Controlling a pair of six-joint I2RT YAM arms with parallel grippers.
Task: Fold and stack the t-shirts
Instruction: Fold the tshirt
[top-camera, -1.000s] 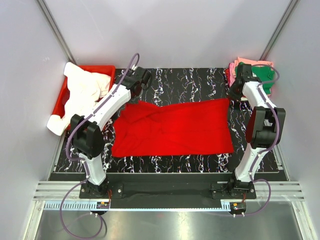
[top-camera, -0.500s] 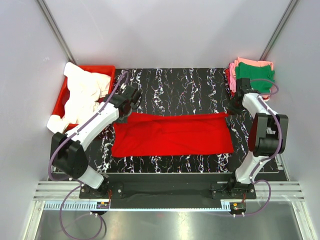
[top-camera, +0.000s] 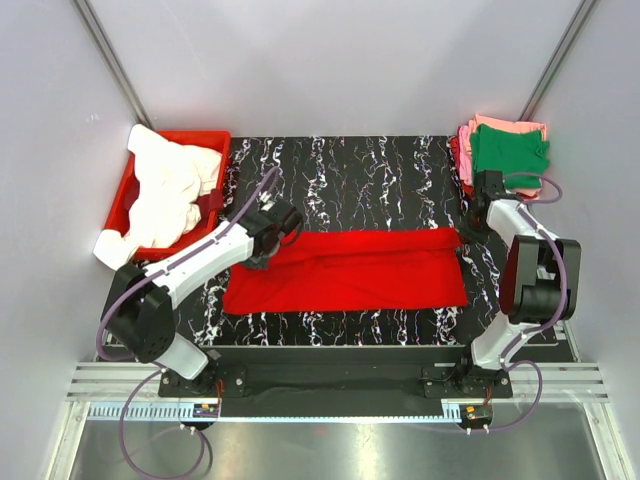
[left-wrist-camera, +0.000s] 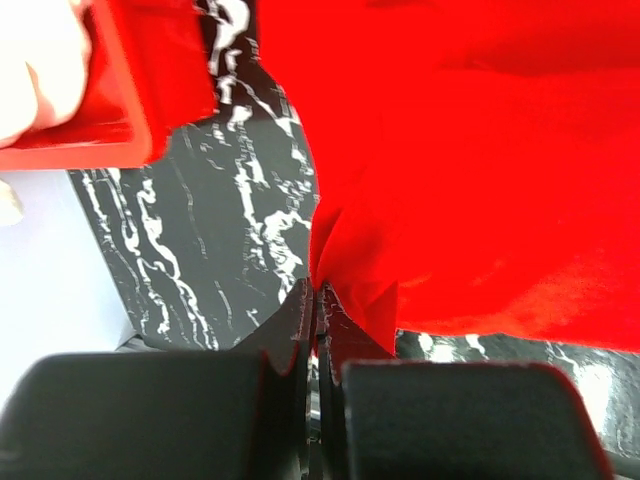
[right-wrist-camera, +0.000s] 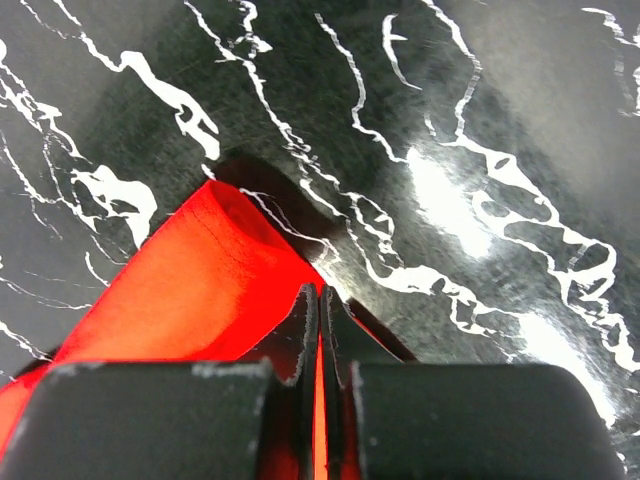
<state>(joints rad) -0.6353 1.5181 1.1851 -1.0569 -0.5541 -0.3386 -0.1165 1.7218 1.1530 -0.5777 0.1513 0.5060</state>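
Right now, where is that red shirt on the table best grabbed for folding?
Probably its two far corners, from above: the red shirt lies flat and wide, so pinching each end, as the left gripper and right gripper do, lifts the edge evenly.

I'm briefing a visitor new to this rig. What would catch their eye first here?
The bright red t-shirt, a long band across the middle of the black marbled table, with the left end effector and right end effector each shut on a far corner. Then the green t-shirt topping the folded stack at far right, and pale t-shirts heaped over the red bin at far left.
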